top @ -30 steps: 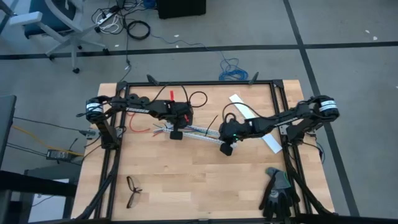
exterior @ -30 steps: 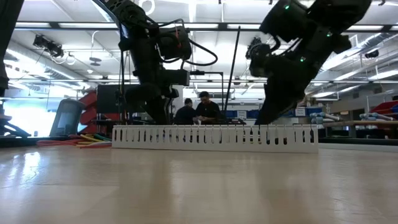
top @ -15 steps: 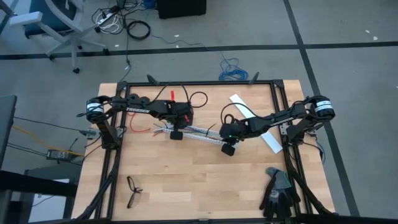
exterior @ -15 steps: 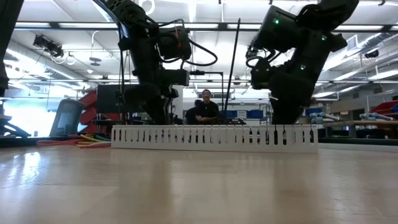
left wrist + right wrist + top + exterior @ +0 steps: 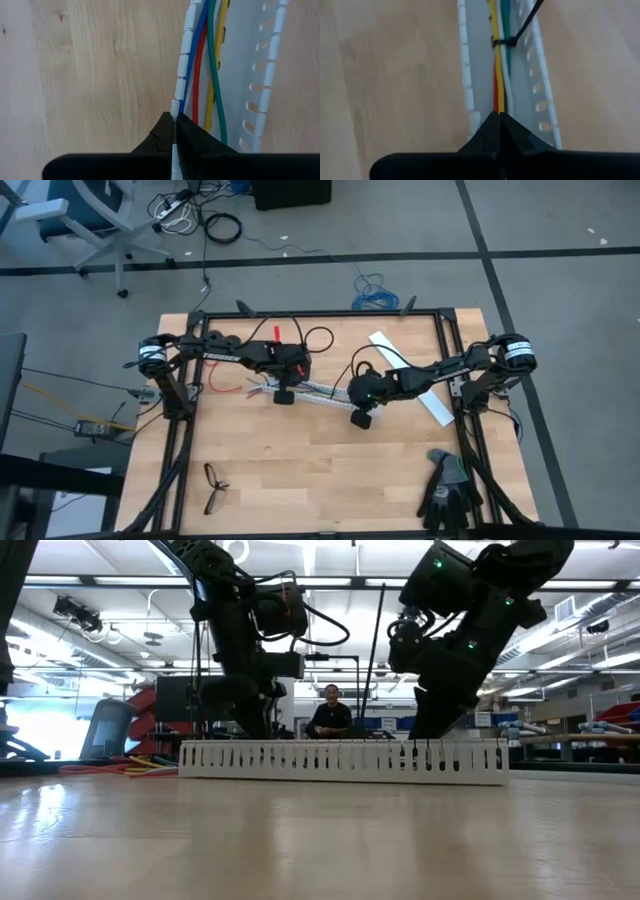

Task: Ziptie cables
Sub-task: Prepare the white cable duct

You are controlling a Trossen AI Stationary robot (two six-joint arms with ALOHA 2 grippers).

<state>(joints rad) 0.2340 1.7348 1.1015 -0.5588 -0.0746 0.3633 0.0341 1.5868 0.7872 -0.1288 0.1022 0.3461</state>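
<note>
Lying inside one white slotted strip (image 5: 470, 75) at mid-table, four cables (image 5: 205, 75) are showing at the left end: blue, red, yellow, green. One black ziptie (image 5: 512, 37) is circling them nearer the right end. The left gripper (image 5: 174, 131) is pinching the strip's side wall; the right gripper (image 5: 499, 125), fingers together, is sitting over the channel. One pair of eyeglasses (image 5: 213, 485) and black gloves (image 5: 448, 485) are resting near the wooden table's (image 5: 300, 470) front edge. One person (image 5: 330, 712) is sitting far behind.

Left gripper (image 5: 173, 134): dark fingers (image 5: 161, 135) closed on one wall of the white slotted plastic strip (image 5: 270, 75). Blue, red, yellow and green cables (image 5: 202, 65) lie inside it, on the light wooden surface (image 5: 90, 70).
</note>
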